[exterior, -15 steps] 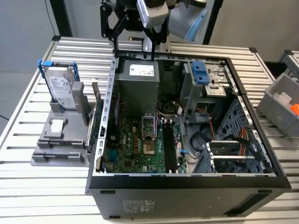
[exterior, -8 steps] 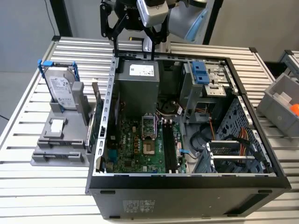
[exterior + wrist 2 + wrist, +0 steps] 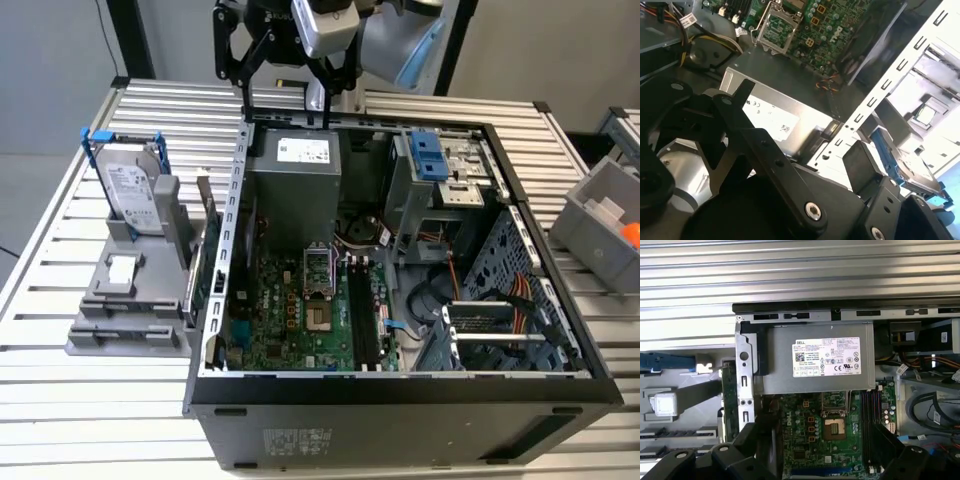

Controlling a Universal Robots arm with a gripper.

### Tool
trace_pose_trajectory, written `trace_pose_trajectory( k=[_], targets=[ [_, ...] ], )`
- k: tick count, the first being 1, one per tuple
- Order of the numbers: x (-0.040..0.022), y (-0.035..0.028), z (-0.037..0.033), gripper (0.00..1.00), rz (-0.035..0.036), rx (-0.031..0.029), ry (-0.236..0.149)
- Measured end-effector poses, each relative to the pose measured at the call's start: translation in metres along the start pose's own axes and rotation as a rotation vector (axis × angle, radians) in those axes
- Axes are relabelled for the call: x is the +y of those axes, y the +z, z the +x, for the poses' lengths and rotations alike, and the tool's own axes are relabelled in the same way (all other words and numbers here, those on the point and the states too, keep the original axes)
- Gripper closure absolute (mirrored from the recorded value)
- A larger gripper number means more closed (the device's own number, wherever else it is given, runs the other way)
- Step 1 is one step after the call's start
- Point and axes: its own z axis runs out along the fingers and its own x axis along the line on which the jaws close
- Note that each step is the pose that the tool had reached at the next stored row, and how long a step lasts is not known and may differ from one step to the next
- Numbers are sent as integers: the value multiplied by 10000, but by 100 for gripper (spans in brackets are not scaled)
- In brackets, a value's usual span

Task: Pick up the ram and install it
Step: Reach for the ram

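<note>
The ram (image 3: 195,282) is a thin dark green stick standing on edge between the grey fixture (image 3: 125,300) and the case's wall on the exterior view's left; in the first wrist view the ram (image 3: 729,395) runs beside the case's metal edge. My gripper (image 3: 286,98) hangs above the far rim of the open computer case (image 3: 400,400), open and holding nothing. In the first wrist view the gripper (image 3: 815,460) spans the motherboard (image 3: 810,430) from above, its black fingers (image 3: 740,450) wide apart. The long black slots (image 3: 365,320) lie beside the processor socket.
A silver hard drive (image 3: 135,190) with a blue frame stands upright in the fixture. The grey power supply (image 3: 297,175) fills the case's far corner, with cables (image 3: 500,300) and a drive cage on the exterior view's right. A grey bin (image 3: 605,225) sits at the table's edge.
</note>
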Motion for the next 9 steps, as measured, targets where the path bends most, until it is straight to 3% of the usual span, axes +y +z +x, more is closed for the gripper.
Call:
trace_pose_trajectory(
  k=[3,7,8,9],
  targets=[
    [-2,-1,18,0,1,2,2],
    [-7,-2,92,0,0,3,2],
    [-8,-2,106,100,0,4,2],
    [-9,-2,121,100,0,3,1]
  ],
)
